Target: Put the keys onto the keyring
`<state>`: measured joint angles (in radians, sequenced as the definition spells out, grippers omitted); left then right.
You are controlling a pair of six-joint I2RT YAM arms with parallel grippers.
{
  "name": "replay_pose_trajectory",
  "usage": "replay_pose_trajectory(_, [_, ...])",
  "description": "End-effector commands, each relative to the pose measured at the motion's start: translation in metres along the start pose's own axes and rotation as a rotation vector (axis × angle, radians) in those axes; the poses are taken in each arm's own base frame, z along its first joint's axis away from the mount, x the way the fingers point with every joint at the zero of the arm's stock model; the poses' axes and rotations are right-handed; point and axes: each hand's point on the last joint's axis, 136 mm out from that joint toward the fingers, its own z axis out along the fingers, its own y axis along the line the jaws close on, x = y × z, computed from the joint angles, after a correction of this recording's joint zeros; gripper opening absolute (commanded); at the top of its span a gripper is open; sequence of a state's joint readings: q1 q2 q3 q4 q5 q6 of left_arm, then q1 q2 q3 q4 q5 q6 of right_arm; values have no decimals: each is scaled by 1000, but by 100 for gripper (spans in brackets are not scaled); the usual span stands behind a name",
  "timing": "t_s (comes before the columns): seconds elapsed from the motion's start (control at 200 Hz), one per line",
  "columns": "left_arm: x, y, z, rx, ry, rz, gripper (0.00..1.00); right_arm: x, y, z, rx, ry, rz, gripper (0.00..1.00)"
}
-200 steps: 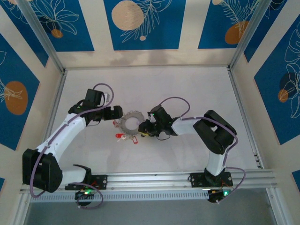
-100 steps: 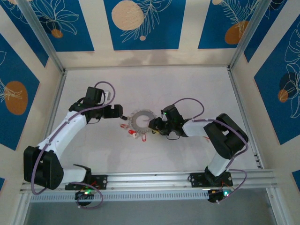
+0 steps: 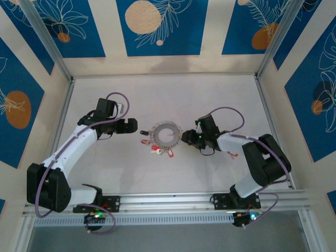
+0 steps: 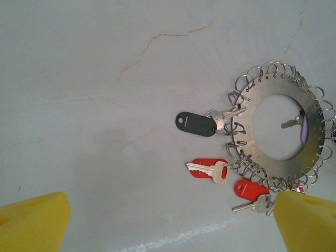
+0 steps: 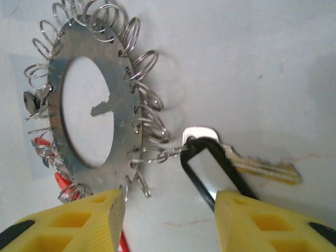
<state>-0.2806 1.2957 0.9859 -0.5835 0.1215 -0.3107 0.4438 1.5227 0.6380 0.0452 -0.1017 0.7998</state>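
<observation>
Keyring (image 3: 166,135) (image 4: 315,118) (image 5: 122,94) lies flat on the table (image 3: 210,100). A black-tagged key (image 4: 196,124) and two red-tagged keys (image 4: 207,168) are hooked on its loops on the left-arm side, and a black-framed tag with key (image 5: 262,169) is on the loop facing the right arm. Left gripper (image 3: 135,127) (image 4: 168,226) sits just beside the keyring, jaws spread wide, holding nothing. Right gripper (image 3: 186,137) (image 5: 168,215) sits on the keyring's opposite side, jaws partway apart and clamping nothing, with the keyring's rim and the black-framed tag beyond its fingertips (image 5: 79,220).
</observation>
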Motion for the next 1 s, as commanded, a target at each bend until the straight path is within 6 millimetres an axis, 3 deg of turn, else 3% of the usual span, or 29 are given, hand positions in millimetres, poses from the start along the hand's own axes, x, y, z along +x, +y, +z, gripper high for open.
replay_pose_trajectory(0.0, [-2, 1, 2, 9, -2, 14, 99, 11, 9, -11, -25, 25, -11, 49])
replay_pose_trajectory(0.15, [-3, 3, 2, -3, -10, 22, 99, 33, 40, -9, -119, 90, 13, 38])
replay_pose_trajectory(0.275, [-3, 3, 2, -5, -7, 24, 99, 50, 56, 8, -203, 159, 88, 33])
replay_pose_trajectory(0.45, [-3, 3, -1, -7, -11, 33, 99, 54, 45, 29, -183, 180, 148, 27])
replay_pose_trajectory(0.755, [-5, 4, -6, -15, -37, 41, 99, 45, 26, 34, -129, 138, 195, 28])
replay_pose_trajectory(0.995, [-3, 1, -4, 3, -22, 42, 99, 31, 26, 37, -131, 81, 226, 25])
